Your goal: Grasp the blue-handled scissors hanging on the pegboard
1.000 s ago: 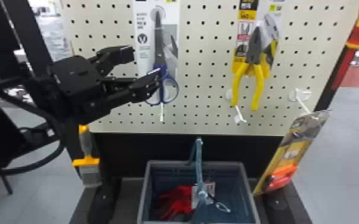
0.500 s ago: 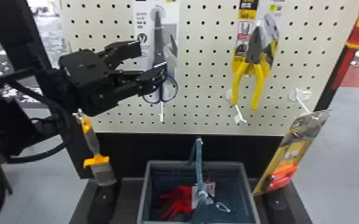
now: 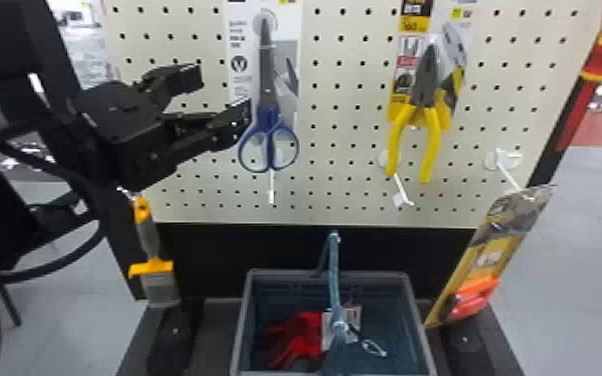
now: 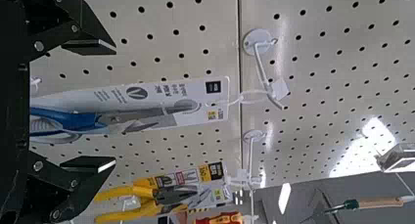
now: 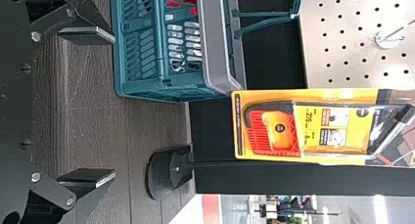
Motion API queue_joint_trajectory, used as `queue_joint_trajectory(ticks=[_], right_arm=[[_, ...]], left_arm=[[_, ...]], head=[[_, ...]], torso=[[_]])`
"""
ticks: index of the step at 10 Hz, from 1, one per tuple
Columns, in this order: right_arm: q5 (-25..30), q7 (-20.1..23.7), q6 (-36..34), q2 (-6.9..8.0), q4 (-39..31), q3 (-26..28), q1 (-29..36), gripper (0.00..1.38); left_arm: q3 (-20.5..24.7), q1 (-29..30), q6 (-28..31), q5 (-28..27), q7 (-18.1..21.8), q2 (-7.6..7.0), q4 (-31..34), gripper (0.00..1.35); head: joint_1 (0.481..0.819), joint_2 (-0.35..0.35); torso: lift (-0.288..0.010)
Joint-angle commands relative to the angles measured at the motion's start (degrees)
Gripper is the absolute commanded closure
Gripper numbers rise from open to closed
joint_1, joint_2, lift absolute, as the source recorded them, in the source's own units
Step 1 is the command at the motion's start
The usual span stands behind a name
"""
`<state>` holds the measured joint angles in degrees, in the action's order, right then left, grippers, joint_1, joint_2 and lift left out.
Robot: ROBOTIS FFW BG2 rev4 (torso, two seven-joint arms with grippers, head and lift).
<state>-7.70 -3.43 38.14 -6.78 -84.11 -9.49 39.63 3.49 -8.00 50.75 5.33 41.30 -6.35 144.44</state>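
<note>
And the left gripper point(image 3: 225, 94) is hovering just left of the scissors point(image 3: 266, 80), its fingers gaping wide! The scissors are hanging upright, blue handles point(image 3: 267, 117) lowest.

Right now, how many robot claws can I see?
2. The left gripper is open, just left of the scissors' handles in the head view. The right gripper is open and empty, in front of the basket.

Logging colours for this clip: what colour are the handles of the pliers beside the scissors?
Yellow; the pliers show best in the head view.
</note>
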Motion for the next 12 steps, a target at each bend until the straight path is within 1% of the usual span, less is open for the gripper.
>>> queue_joint_trajectory(ticks=[1,2,3,4,7,8,11,12], right_arm=[[0.05,0.0,0.0,-0.07,0.08,0.0,-0.1,0.31],[0.05,0.0,0.0,-0.07,0.08,0.0,-0.35,0.31],[0.05,0.0,0.0,-0.07,0.22,0.0,-0.59,0.31],[0.14,0.0,0.0,-0.16,0.22,0.0,-0.84,0.31],[0.05,0.0,0.0,-0.16,0.22,0.0,-0.72,0.31],[0.05,0.09,0.0,-0.16,0.22,0.0,-0.72,0.31],[-0.03,0.0,0.0,-0.16,0.36,0.0,-0.72,0.31],[-0.03,0.0,0.0,-0.16,0.5,0.0,-0.72,0.31]], left_arm=[[0.38,-0.22,-0.13,0.12,0.01,0.02,0.2,0.46],[0.11,-0.83,-1.09,1.44,0.01,-0.33,-0.79,0.46],[-0.33,-2.19,-2.15,5.13,0.18,-0.77,-4.3,0.46],[-1.03,-3.29,-2.94,6.01,0.71,-1.03,-6.41,0.46],[-2.08,-4.77,-3.47,6.27,2.03,-1.03,-8.24,0.46],[-2.44,-5.14,-3.38,8.2,2.38,-1.03,-8.94,0.46],[-4.81,-8.22,-3.03,9.0,4.4,-1.65,-10.07,0.46],[-5.42,-9.08,-2.76,9.0,5.02,-1.74,-10.63,0.5]], head=[[0.549,0.0],[0.549,0.0],[0.549,0.0],[0.549,0.0],[0.549,0.0],[0.549,0.0],[0.549,0.0],[0.549,0.0]], torso=[[-0.1],[-0.1],[-0.1],[-0.1],[-0.1],[-0.1],[-0.1],[-0.1]])
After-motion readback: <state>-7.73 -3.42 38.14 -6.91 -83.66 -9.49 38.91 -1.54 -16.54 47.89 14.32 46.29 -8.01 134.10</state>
